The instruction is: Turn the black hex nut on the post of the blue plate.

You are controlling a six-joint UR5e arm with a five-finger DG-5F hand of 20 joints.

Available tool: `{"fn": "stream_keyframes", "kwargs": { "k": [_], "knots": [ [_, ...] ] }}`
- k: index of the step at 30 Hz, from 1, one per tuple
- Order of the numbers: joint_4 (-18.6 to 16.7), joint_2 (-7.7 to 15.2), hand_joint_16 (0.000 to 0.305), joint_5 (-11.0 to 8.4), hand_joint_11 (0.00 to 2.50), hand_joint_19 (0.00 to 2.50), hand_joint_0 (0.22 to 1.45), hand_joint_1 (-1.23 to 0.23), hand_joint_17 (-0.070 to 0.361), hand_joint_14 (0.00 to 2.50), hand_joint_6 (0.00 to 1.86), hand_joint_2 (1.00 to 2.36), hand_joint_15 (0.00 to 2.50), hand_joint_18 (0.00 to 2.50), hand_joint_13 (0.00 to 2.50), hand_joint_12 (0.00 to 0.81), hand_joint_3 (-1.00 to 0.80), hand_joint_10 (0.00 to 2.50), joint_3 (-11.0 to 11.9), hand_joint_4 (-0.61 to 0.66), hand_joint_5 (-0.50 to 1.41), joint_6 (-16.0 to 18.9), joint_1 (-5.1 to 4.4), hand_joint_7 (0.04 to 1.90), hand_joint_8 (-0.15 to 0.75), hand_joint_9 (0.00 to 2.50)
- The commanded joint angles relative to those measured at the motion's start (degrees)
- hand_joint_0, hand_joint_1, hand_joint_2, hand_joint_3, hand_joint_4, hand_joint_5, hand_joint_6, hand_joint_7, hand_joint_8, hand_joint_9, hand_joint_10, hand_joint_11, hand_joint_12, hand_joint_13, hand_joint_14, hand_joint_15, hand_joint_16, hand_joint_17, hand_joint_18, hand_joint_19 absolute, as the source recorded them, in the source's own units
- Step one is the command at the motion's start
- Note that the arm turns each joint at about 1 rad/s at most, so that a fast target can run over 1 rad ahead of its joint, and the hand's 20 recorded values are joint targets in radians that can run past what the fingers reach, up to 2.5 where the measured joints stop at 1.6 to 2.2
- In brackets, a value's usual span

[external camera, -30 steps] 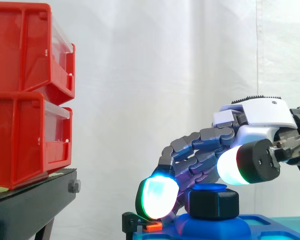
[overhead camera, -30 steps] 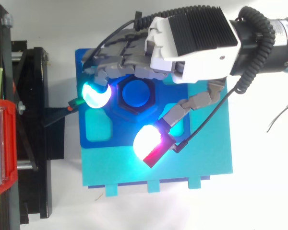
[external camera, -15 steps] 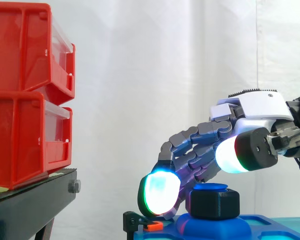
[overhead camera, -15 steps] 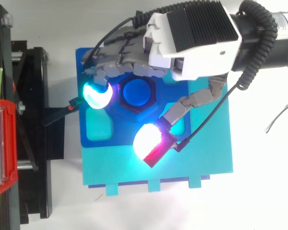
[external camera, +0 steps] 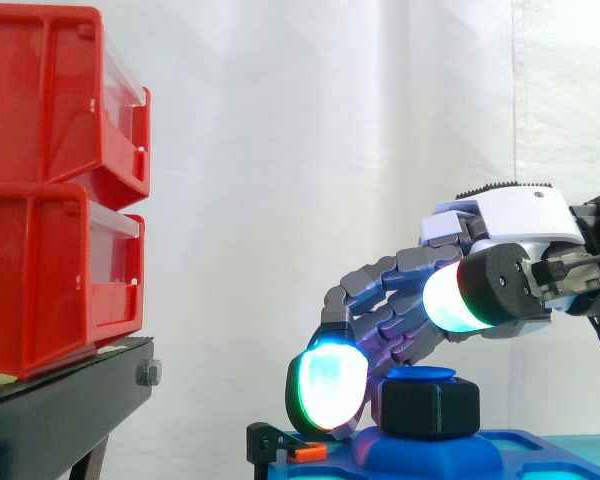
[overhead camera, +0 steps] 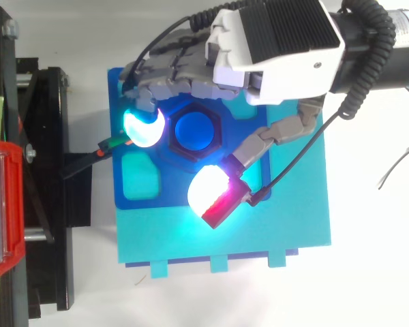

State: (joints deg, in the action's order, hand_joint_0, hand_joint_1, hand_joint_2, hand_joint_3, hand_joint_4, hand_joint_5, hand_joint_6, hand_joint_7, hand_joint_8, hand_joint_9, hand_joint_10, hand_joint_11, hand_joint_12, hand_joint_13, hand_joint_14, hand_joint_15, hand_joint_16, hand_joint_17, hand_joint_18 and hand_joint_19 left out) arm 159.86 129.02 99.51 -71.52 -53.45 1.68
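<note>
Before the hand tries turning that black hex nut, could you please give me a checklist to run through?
1. The black hex nut sits on the post of the blue plate: ok.
2. The hand is over the nut: ok.
3. A fingertip touches the nut's side: cannot tell.
4. The thumb is on the nut: not ok, it is raised above it.
5. The red bins stand apart from the hand: ok.

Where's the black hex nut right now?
The black hex nut sits on the blue plate's post, low right in the side view, just right of the hand's glowing fingertip.
</note>
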Motion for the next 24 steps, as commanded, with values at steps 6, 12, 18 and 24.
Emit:
{"fn": "stream_keyframes", "kwargs": {
  "k": [6, 12, 18, 24],
  "knots": [
    [0.1, 0.0, 0.074, -0.01, 0.24, 0.24, 0.46, -0.67, 0.166, 0.0, 0.5, 1.0, 0.62, 0.51, 0.55, 0.617, -0.5, 0.01, 0.0, 0.51, -0.28, -0.7, -0.01, 1.07, 0.518, 0.37],
    [0.4, 0.0, 0.072, -0.01, 0.17, 0.36, 0.51, -0.83, 0.161, 0.0, 0.5, 1.0, 0.53, 0.65, 0.59, 0.595, -0.5, 0.0, -0.1, 0.46, -0.26, -0.7, -0.01, 1.11, 0.483, 0.39],
    [0.0, 0.0, 0.068, -0.01, 0.15, 0.32, 0.55, -0.88, 0.153, 0.0, 0.5, 1.0, 0.5, 0.64, 0.57, 0.572, -0.5, 0.0, -0.5, 0.41, -0.25, -0.7, -0.1, 1.14, 0.451, 0.37],
    [-0.1, 0.0, 0.068, -0.01, 0.15, 0.31, 0.54, -0.93, 0.153, 0.01, 0.5, 1.0, 0.48, 0.63, 0.57, 0.567, -0.5, 0.0, -0.5, 0.4, -0.25, -0.8, -0.19, 1.14, 0.442, 0.35]
  ]
}}
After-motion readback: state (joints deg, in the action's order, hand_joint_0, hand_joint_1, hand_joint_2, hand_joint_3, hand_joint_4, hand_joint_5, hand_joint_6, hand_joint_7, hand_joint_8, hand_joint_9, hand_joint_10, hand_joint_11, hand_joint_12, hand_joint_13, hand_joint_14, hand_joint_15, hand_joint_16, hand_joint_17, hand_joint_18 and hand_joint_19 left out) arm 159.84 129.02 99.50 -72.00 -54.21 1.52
